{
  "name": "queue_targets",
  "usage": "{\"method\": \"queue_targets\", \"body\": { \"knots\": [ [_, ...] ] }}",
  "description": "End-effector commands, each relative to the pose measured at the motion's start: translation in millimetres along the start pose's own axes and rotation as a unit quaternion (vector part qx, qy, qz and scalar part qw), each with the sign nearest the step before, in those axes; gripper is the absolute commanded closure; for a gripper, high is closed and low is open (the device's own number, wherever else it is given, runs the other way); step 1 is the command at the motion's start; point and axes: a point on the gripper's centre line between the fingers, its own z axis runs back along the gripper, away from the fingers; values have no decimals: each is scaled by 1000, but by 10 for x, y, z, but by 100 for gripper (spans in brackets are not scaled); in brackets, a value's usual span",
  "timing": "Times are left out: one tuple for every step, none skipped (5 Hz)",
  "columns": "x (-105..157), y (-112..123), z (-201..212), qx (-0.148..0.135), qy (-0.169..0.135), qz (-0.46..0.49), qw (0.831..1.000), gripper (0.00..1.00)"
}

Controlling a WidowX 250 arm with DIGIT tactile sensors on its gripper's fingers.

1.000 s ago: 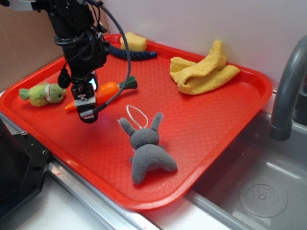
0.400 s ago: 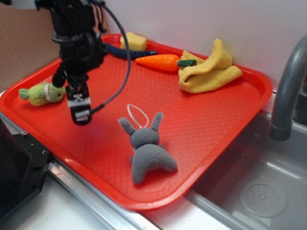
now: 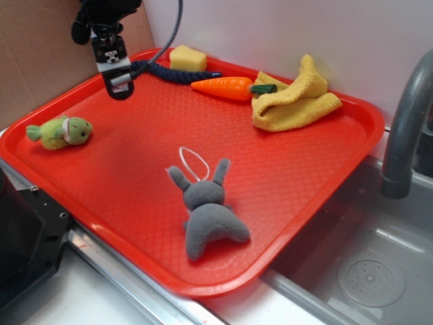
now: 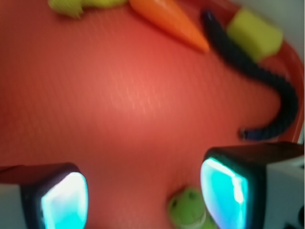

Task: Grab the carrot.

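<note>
The orange carrot (image 3: 223, 87) with a dark green stem lies at the back of the red tray (image 3: 325, 176), its stem end against the yellow cloth (image 3: 294, 100). In the wrist view its pointed end (image 4: 169, 19) shows at the top. My gripper (image 3: 116, 82) hangs high over the tray's back left corner, well left of the carrot. It is open (image 4: 143, 195), with the plush fish's head showing below between its glowing pads (image 4: 64, 200), near the right one.
A grey plush bunny (image 3: 206, 210) lies mid-tray. A green-yellow plush fish (image 3: 61, 132) sits at the left edge. A dark blue rope (image 3: 172, 73) and a yellow sponge (image 3: 187, 58) lie at the back. A sink with a grey faucet (image 3: 406, 128) is on the right.
The gripper has risen and moved back-left, away from the tray floor. The carrot lay beside the gripper one second ago; since 0.4 s ago it lies by the cloth, unmoved.
</note>
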Motion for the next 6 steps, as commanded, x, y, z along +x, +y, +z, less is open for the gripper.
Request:
{"method": "queue_targets", "body": {
  "knots": [
    [-8, 37, 98, 12, -17, 0, 1000, 0],
    [283, 172, -36, 19, -45, -123, 991, 0],
    [567, 319, -98, 42, -63, -193, 978, 0],
    [732, 420, -143, 51, -103, -225, 967, 0],
    [862, 450, -263, 74, -124, -194, 970, 0],
    [960, 465, -420, 47, -146, -190, 970, 0]
  ]
}}
